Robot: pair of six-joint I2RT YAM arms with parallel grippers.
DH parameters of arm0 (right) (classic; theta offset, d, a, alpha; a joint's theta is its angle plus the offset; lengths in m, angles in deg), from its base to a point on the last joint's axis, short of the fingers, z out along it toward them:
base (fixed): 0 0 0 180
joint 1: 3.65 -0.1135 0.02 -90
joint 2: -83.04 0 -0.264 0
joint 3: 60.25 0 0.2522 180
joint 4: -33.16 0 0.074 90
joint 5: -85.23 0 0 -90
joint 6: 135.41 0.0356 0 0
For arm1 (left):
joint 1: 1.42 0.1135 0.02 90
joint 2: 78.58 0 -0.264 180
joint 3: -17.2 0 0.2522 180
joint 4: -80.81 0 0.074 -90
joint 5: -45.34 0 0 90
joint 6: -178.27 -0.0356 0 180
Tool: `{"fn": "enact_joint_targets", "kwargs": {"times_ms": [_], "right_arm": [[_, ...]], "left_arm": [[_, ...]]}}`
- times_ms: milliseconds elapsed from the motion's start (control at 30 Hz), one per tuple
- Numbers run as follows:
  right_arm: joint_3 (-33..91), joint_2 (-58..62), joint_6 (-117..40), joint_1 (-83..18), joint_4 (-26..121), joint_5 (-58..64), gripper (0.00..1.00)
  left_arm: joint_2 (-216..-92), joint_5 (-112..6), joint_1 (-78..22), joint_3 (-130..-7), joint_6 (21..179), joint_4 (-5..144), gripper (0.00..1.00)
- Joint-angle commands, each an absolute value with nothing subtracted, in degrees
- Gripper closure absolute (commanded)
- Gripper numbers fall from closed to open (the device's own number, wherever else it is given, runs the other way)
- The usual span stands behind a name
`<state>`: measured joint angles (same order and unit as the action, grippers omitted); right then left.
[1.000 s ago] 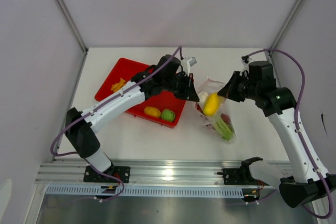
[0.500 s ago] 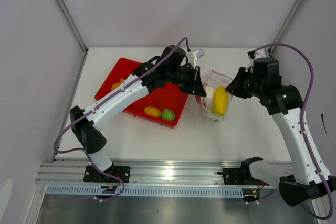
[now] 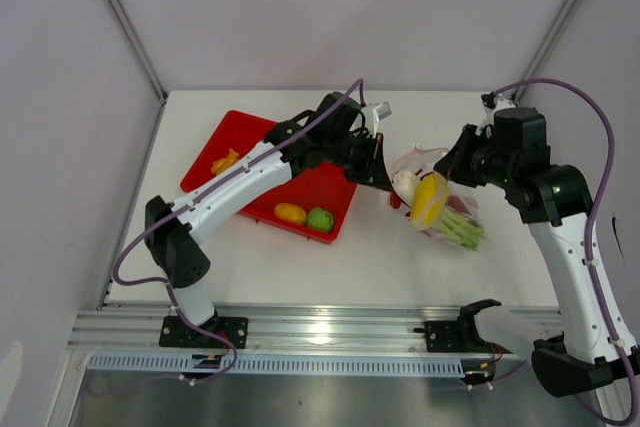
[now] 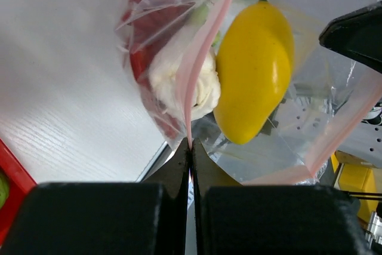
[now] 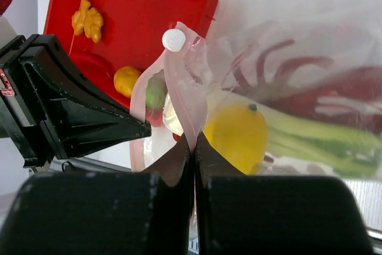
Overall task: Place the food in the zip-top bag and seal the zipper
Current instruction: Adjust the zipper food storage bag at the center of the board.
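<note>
The clear zip-top bag (image 3: 440, 209) hangs between my two grippers to the right of the red tray. Inside it are a yellow oval fruit (image 3: 427, 199), a leek stalk (image 3: 463, 229) with its white end (image 4: 179, 85), and red chillies (image 5: 334, 82). My left gripper (image 3: 388, 184) is shut on the pinkish zipper (image 4: 206, 46) at one side of the mouth. My right gripper (image 3: 447, 175) is shut on the zipper strip (image 5: 185, 106) at the other side. The mouth gapes between them. An orange ruffled piece (image 3: 226, 161), a yellow fruit (image 3: 290, 213) and a green round fruit (image 3: 320, 219) lie on the tray.
The red tray (image 3: 250, 137) sits left of centre on the white table, under my left arm. Grey walls close the table in at the back and sides, and a metal rail (image 3: 320, 332) runs along the near edge.
Both grippers have shifted to the right with the bag. The bag has come up off the table and the leek now pokes out toward the lower right.
</note>
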<state>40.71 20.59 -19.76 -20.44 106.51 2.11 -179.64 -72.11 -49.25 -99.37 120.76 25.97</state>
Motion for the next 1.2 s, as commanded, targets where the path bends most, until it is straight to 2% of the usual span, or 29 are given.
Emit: {"fn": "enact_joint_targets", "kwargs": {"times_ms": [0,233,333,633,767,967,1033,1167], "right_arm": [[39.31,22.75,-19.22,-20.52,103.7,1.3,1.0],[25.5,21.08,-19.49,-20.26,98.86,-0.11,1.0],[26.89,21.78,-19.4,-20.26,98.86,0.94,1.0],[43.5,21.35,-18.52,-20.35,102.64,7.71,1.0],[40.8,20.12,-20.01,-20.26,102.02,3.51,1.0],[28.23,20.11,-20.28,-20.26,98.07,-0.19,1.0],[27.87,20.38,-20.45,-20.26,98.51,-1.25,1.0],[35.48,20.9,-20.63,-20.17,102.01,-0.64,1.0]], "left_arm": [[-177.46,-72.62,-49.23,-96.69,120.35,28.2,1.0],[-178.69,-72.53,-48.7,-94.13,120.18,29.16,0.99],[-176.76,-72.0,-48.7,-95.95,120.27,29.52,0.99],[-173.51,-76.13,-49.14,-101.86,122.64,30.57,0.99],[-175.52,-75.16,-48.71,-102.29,122.03,29.88,1.0],[-179.13,-72.8,-48.27,-100.28,121.67,28.9,0.99],[-178.87,-73.05,-48.18,-100.8,121.93,29.34,0.99],[-176.23,-73.05,-48.18,-102.99,122.64,30.05,0.99]]}}
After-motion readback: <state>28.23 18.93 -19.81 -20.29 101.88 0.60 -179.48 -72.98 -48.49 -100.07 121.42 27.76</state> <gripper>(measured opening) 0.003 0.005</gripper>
